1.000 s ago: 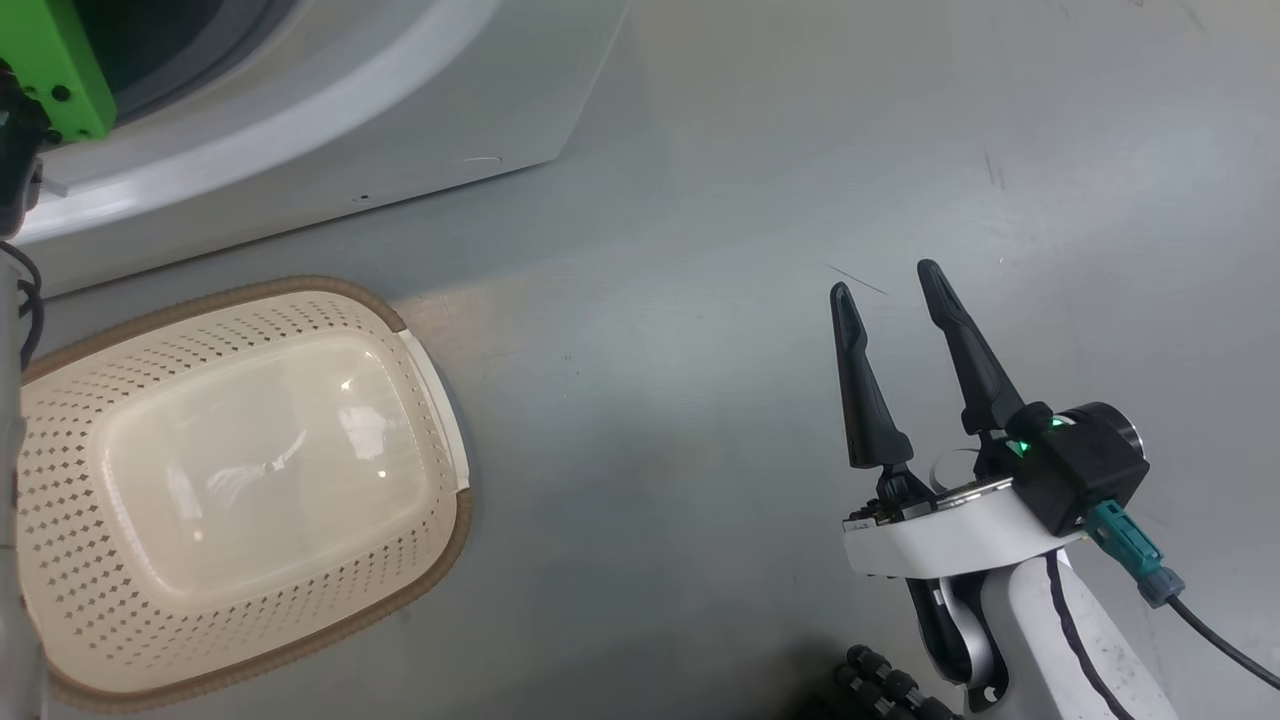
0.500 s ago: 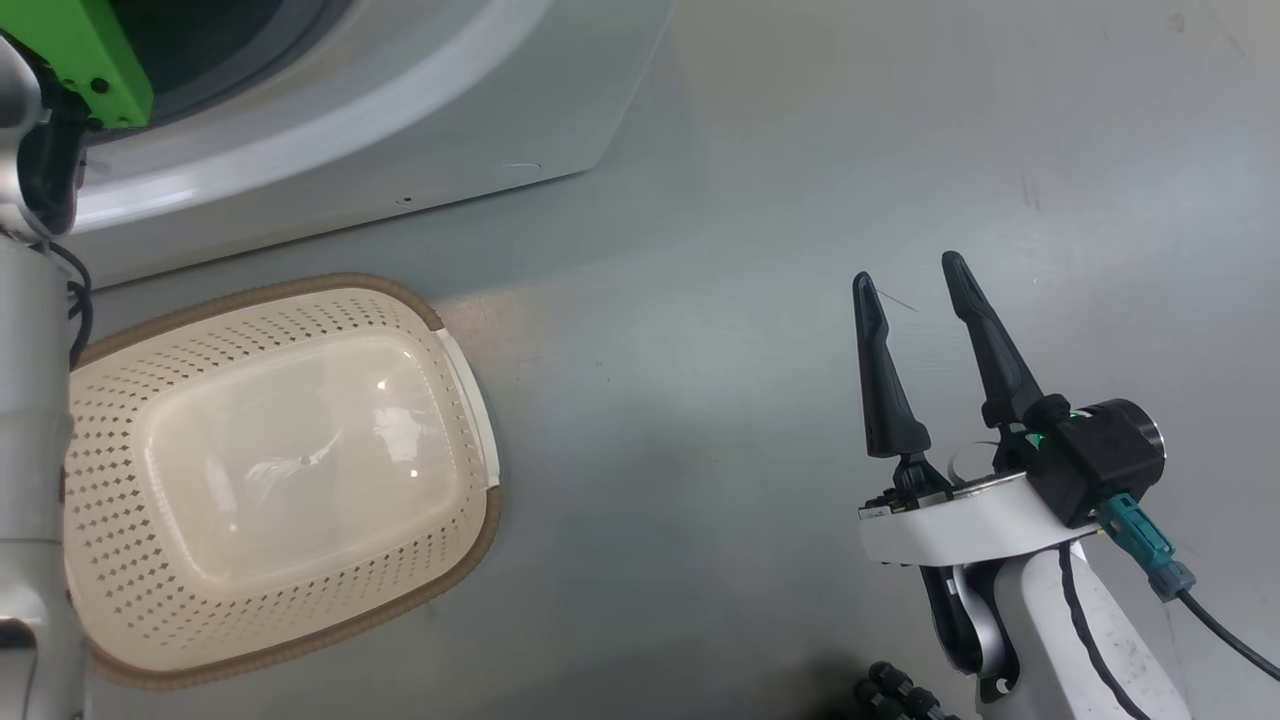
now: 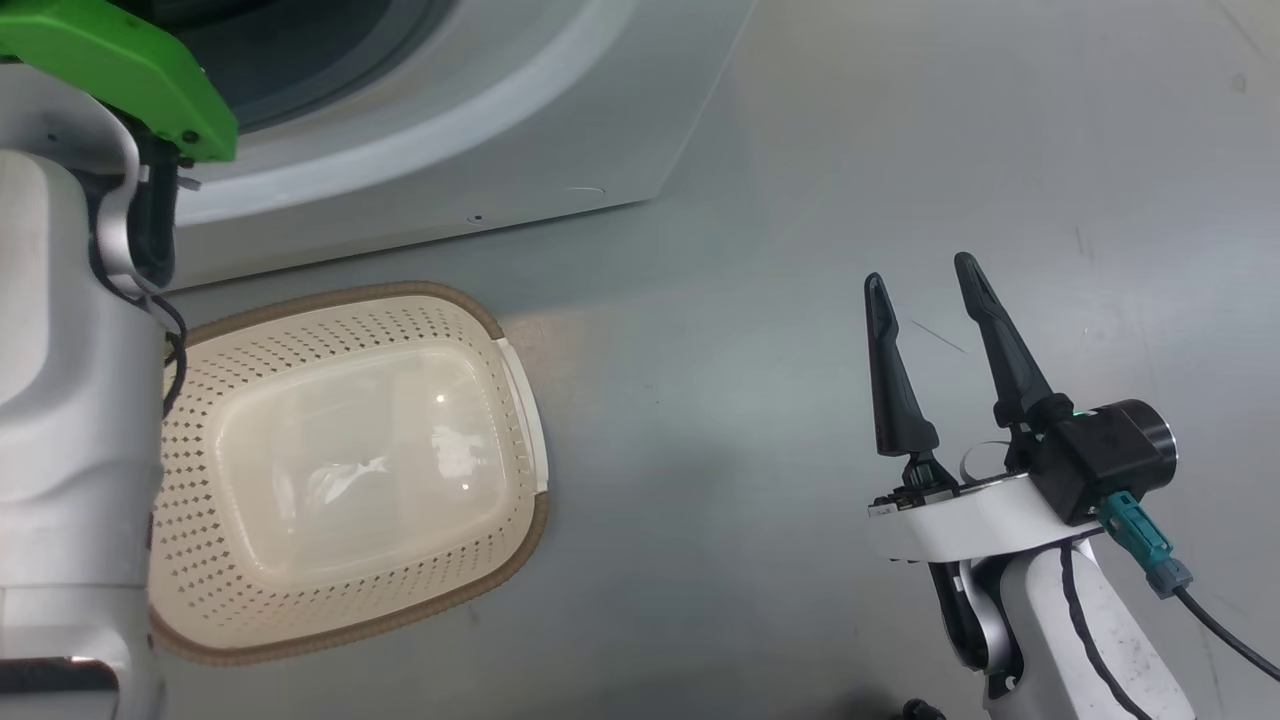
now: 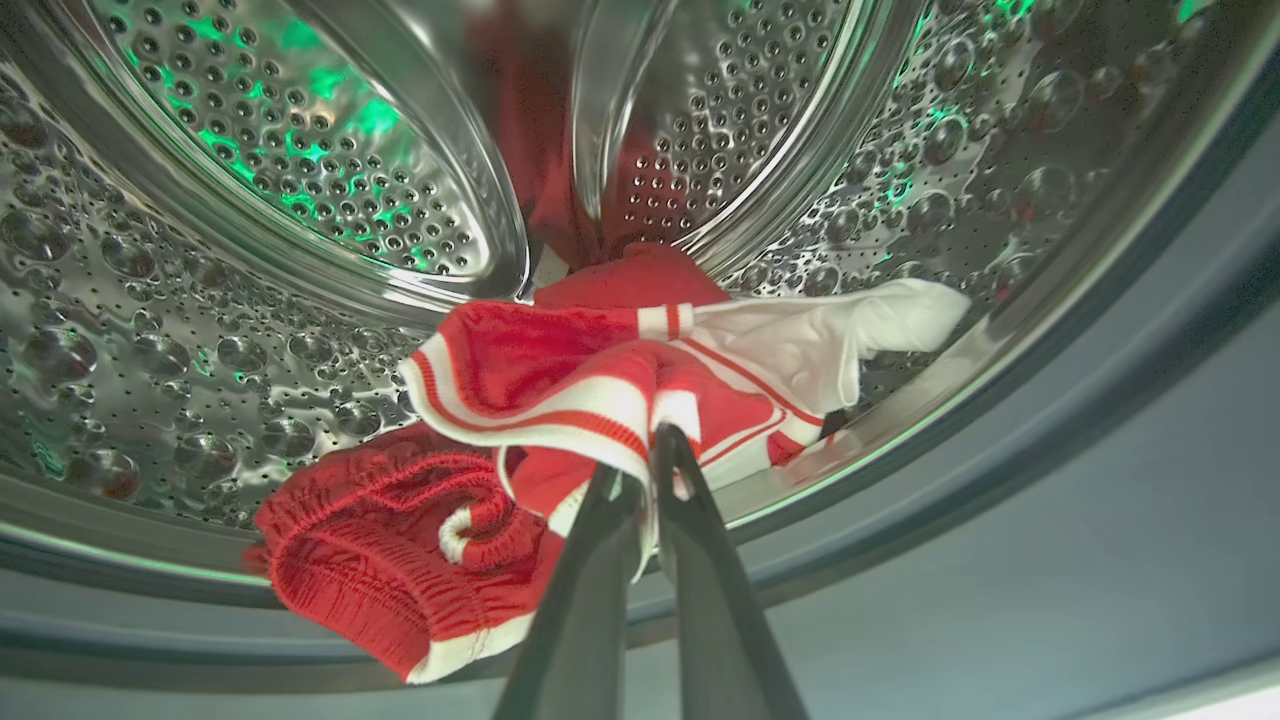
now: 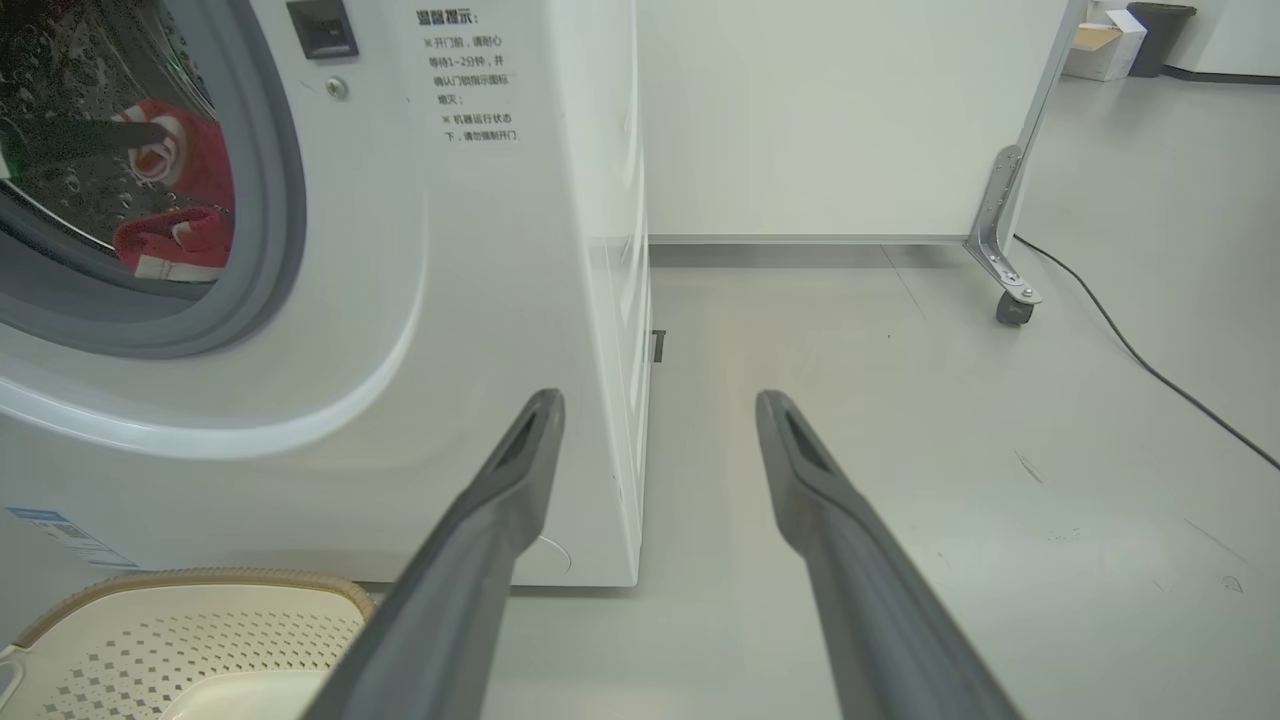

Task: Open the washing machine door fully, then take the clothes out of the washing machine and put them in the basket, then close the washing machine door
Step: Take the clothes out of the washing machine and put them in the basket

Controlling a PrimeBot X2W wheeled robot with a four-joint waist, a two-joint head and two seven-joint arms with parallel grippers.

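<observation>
Opening looks done: left jaws are clamped on the red clothes [image 4: 560, 400] right at their tips, inside the washing machine [image 5: 480, 300]. Basket [image 3: 195, 500], well left of the wide-open right jaws, is empty, so unloading and closing remain.

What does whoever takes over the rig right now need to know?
Left gripper: shut on a fold of the red and white clothes, inside the drum.
Right gripper: open, holding nothing, above the floor to the right of the basket.
Basket: on the floor in front of the washing machine, nothing seen in it.
Done: the machine's mouth stands uncovered; a grip on the clothes is made.
Left: lift the clothes out, drop them in the basket, check the drum for more, then close the door.
</observation>
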